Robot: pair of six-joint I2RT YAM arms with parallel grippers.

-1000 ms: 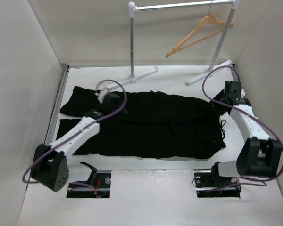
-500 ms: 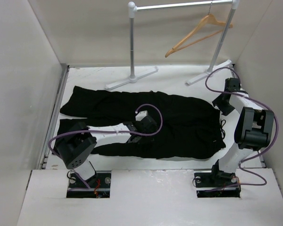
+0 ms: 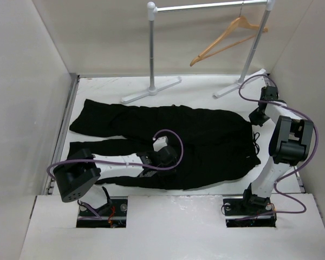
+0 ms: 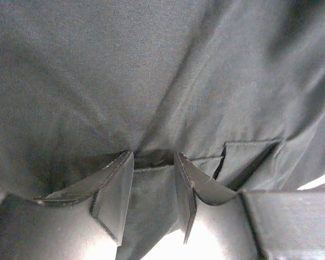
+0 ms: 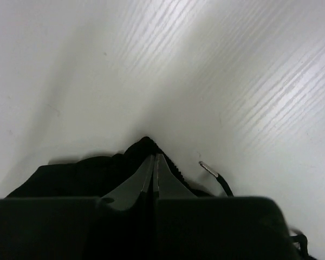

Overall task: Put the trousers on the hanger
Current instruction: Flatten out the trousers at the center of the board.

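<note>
The black trousers [image 3: 206,130] lie flat across the white table, legs to the left and waist to the right. My left gripper [image 3: 165,156] is low over their middle, near the front edge. In the left wrist view its fingers [image 4: 116,187] are part open over the trousers [image 4: 151,65], with creases spreading around my left gripper [image 4: 153,157]. My right gripper [image 3: 258,116] is at the waistband's far right corner. In the right wrist view my right gripper [image 5: 153,156] is shut on a peak of the trousers [image 5: 81,173]. The wooden hanger [image 3: 227,39] hangs on the rail at the back right.
The grey clothes rail [image 3: 206,6] stands at the back on two posts, with feet [image 3: 151,89] reaching onto the table. White walls close in the left, right and back. A drawstring tip [image 5: 208,169] lies on the table beside the right fingers.
My left gripper has swept from the far left leg to the trousers' middle, and the near leg has shifted slightly toward the front. My right arm has folded up, and its jaws have shut at the waistband corner.
</note>
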